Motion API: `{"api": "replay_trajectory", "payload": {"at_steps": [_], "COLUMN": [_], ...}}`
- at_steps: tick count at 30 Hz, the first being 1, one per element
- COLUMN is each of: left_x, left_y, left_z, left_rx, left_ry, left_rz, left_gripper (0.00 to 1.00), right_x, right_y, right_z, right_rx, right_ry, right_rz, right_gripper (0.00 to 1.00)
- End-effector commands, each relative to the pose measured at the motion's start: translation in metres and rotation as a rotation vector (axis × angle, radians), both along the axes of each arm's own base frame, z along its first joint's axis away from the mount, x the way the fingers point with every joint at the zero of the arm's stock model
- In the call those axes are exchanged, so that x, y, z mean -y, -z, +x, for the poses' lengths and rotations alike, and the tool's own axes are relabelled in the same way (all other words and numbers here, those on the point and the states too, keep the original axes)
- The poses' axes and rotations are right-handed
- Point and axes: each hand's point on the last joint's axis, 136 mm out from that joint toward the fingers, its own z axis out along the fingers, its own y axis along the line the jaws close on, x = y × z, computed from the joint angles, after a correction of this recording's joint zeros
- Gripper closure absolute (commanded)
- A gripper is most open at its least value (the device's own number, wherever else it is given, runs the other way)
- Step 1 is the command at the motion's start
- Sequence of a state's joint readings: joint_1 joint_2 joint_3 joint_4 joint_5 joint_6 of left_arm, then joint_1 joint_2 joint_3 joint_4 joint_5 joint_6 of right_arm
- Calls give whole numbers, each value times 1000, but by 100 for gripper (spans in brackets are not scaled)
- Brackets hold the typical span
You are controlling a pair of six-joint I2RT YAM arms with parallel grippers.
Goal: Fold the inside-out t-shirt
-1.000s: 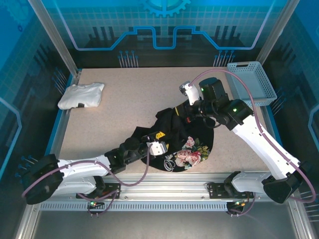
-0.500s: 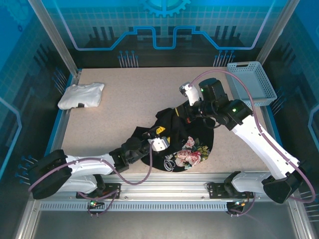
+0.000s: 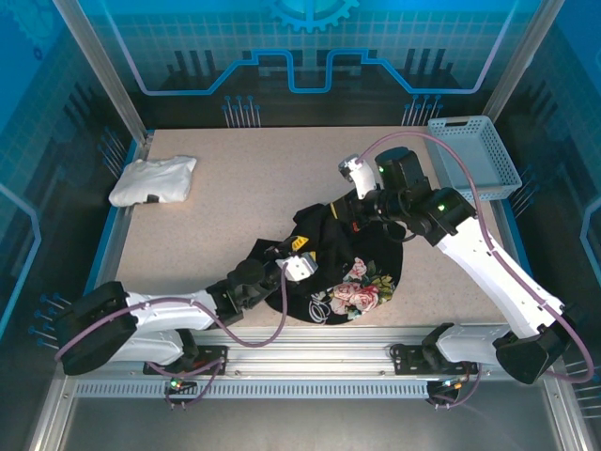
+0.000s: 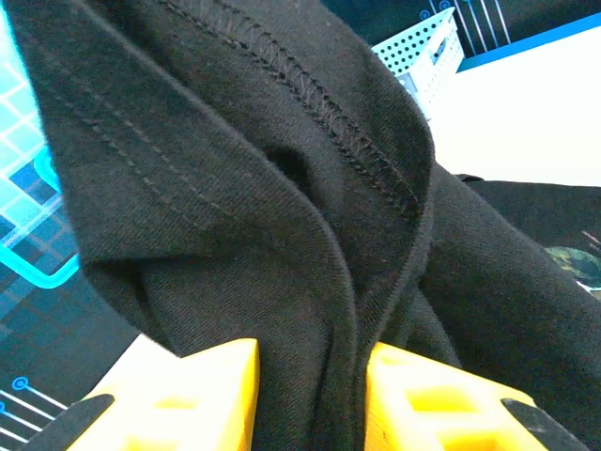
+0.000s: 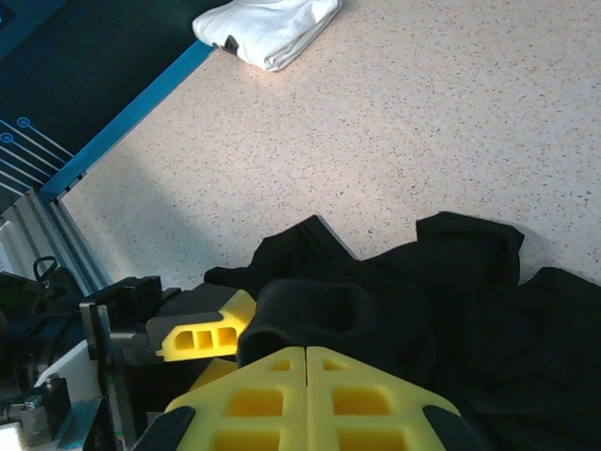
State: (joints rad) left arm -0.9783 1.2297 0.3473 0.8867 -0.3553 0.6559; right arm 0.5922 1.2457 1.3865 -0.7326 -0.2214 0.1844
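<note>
Progress is at an early stage: no fold has been made. You have the inside-out t-shirt [image 3: 347,254] bunched and partly lifted off the table between the two grippers, with its floral print [image 3: 355,287] face up just beside the left gripper [image 3: 299,248]. Left gripper: jaws narrowed onto a seamed fold of black cloth, which fills the gap between them. Right gripper [image 5: 306,355]: jaws pressed together, with a bunch of cloth at their tips, apparently pinched. What remains, by judgement: spread the shirt flat, then make every fold.
</note>
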Motion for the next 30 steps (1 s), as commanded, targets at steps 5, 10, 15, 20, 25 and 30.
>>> {"api": "replay_trajectory", "payload": {"at_steps": [5,10,15,20,25,30], "left_x": [-8,-7,-7,-6,-4,-3], "left_y": [-5,2,2,5,5,3], "left_z": [-15,-21,-21,-16,-9,-3], "left_rx": [-3,22,30,30,42,61], "left_ry": [31,51,50,25,-1,-27], "left_rz": [-12,38,44,58,66,58], "left_gripper": [70,76,82,84,76,75], "right_x": [2,2,1,0,-1,-1], "right_y": [2,3,5,6,5,7], "right_z": [3,4,5,5,5,5], "right_rx": [-15,-20,-25,-29,-29,-34], "right_ry": [5,5,1,-2,-4,-6], "right_rz": [15,20,21,23,28,27], "right_gripper": [100,100,100,100,100,100]}}
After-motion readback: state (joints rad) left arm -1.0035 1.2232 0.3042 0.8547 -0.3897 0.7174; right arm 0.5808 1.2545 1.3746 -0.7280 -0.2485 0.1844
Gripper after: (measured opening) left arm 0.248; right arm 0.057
